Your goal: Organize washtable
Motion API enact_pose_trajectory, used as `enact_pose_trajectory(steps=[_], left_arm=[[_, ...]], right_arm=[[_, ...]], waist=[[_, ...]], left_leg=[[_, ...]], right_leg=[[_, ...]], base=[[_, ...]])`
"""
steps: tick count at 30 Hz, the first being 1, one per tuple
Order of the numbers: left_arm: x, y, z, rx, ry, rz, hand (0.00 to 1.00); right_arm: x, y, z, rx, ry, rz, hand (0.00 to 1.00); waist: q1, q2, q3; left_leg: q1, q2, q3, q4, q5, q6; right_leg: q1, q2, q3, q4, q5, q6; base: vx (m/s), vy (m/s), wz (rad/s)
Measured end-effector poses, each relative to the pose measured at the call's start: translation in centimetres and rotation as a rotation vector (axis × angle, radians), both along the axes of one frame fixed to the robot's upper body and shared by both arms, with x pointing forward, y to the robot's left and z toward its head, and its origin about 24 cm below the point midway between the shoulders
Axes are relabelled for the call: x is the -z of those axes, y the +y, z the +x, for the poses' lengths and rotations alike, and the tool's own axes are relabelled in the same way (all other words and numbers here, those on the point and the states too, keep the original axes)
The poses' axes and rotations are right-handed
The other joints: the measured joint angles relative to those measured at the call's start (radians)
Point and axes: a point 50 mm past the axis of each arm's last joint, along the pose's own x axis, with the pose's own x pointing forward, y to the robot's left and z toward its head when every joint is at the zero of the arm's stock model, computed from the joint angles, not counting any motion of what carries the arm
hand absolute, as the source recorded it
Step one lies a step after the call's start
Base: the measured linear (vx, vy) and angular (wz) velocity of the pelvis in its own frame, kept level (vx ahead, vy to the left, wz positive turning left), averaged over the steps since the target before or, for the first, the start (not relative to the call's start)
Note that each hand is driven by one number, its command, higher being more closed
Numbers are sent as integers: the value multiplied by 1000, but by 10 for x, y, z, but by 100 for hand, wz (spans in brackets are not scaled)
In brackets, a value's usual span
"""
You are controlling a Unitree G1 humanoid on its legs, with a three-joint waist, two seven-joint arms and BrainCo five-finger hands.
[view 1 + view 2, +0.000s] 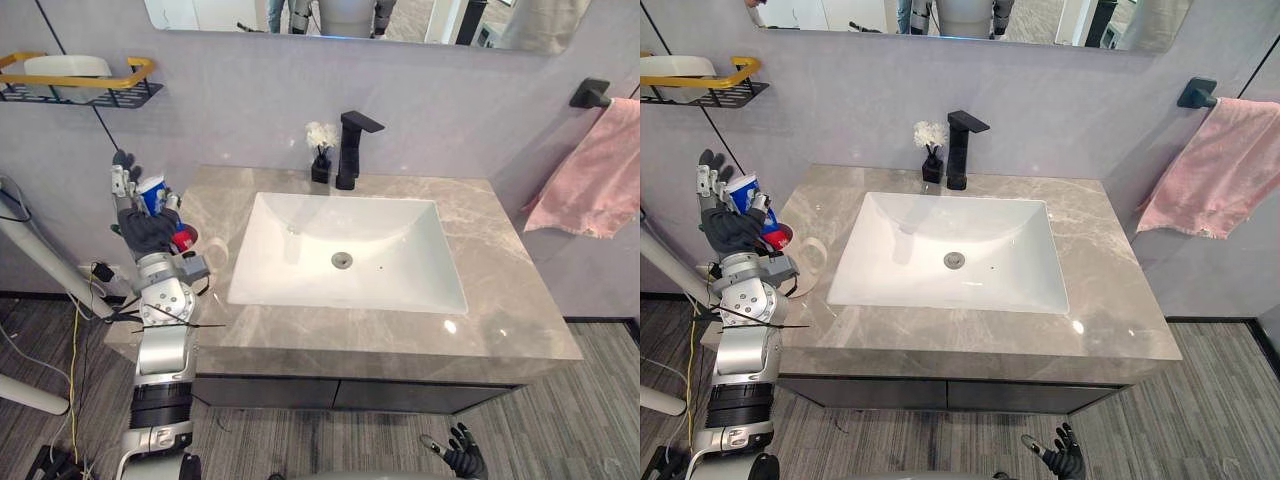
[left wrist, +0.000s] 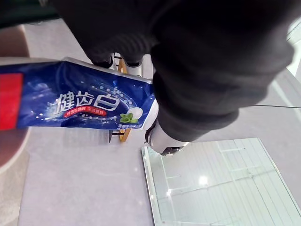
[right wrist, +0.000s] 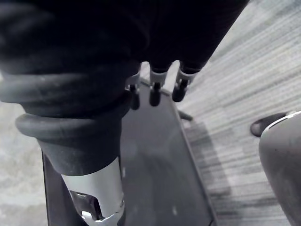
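Note:
A blue toothpaste tube (image 1: 152, 193) with a red cap stands cap-down at the left end of the grey marble washtable (image 1: 500, 300), my left hand open around it. The thumb and fingers are spread around the tube, whose blue printed body (image 2: 80, 101) crosses the left wrist view. Above and to the left, a wall shelf (image 1: 80, 92) with a yellow rail carries a white dish. My right hand (image 1: 462, 458) hangs low by the floor in front of the cabinet, fingers relaxed and holding nothing.
A pale round cup (image 1: 214, 251) lies on the counter's left side beside the white sink basin (image 1: 400, 280). Behind the basin stand a black faucet (image 1: 350, 150) and a small black vase of white flowers (image 1: 321, 152). A pink towel (image 1: 595, 185) hangs at right.

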Motion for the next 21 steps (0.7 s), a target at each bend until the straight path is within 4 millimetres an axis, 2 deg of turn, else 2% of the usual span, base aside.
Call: enact_pose_trajectory(steps=[5,8,11,13,16,18,21], left_arm=[[-8,-2,-3,8,-39,7,0],[-33,-5,-14,10,-170,31,0],[-63,-4,-37,-13,-355,59,0],[-74,-5,-50,-15,-439,75,0],[-78,-3,-59,-31,-476,87,0],[-78,-1,-76,-55,-487,118,0],[-74,2,-82,-73,-483,126,0]], right_arm=[[0,3,0,-20,3,1,0],[-1,1,1,-33,-10,10,0],[-12,-4,7,-36,-99,3,0],[-12,-3,6,-39,-98,-3,0],[-12,-2,0,-58,-79,-12,0],[-21,2,8,-120,-119,-43,0],[-22,2,9,-135,-120,-49,0]], waist=[[-2,0,0],[0,0,11],[-5,4,18],[-4,10,22],[7,19,28],[-6,22,31],[-2,22,30]], left_leg=[[0,0,-1,0,0,0],[4,-1,0,0,0,0],[7,0,3,0,0,1],[8,0,3,-1,-1,1],[9,0,1,-1,0,1],[11,0,1,-2,-1,1],[7,1,-2,-5,0,1]], right_leg=[[1,0,0,0,0,0],[4,0,-4,2,0,0],[5,1,-3,4,0,0],[5,2,-4,4,0,-1],[9,1,-6,5,0,-1],[10,2,-6,5,-1,-2],[6,2,-8,4,-1,-2]], base=[[0,0,0],[0,0,0],[0,0,0],[0,0,2],[0,0,2],[0,0,0],[0,0,2]])
